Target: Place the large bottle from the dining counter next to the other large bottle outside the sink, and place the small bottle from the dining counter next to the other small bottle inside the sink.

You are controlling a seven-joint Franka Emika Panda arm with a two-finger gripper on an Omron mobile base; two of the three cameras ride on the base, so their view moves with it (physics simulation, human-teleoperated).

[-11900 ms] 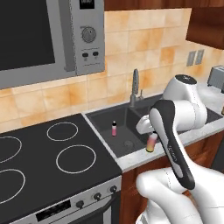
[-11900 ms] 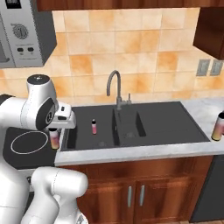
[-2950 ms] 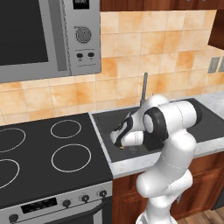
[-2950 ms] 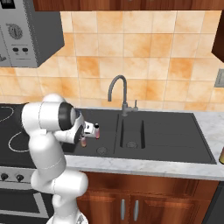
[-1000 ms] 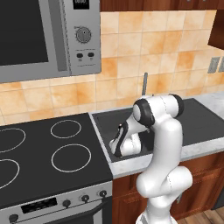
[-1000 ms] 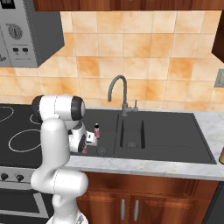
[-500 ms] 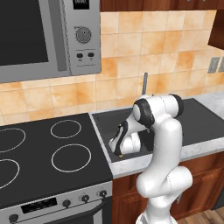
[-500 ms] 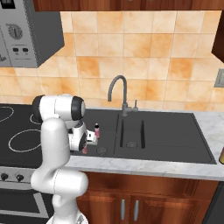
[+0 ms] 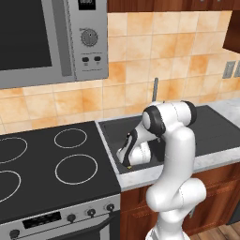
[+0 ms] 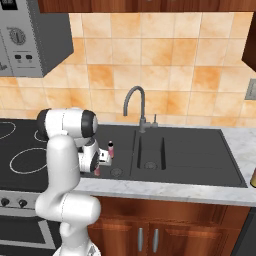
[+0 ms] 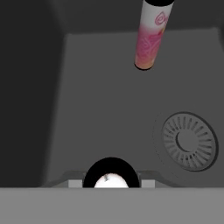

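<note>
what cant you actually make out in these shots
- Pincer fingertips: the right base view has them too small to read, and the held small bottle's black cap covers them in the hand view.
- Held small bottle: mostly hidden behind the hand in the right base view.
- Other small bottle: its cap is cut by the hand view's top edge.
- Large bottle: cropped by the right edge.

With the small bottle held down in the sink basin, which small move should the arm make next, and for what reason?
Probably lower a little more and then open the jaws. The gripper holds the small bottle upright inside the sink, with the other small bottle standing close ahead and the drain off to the side, so the spot already suits.
</note>
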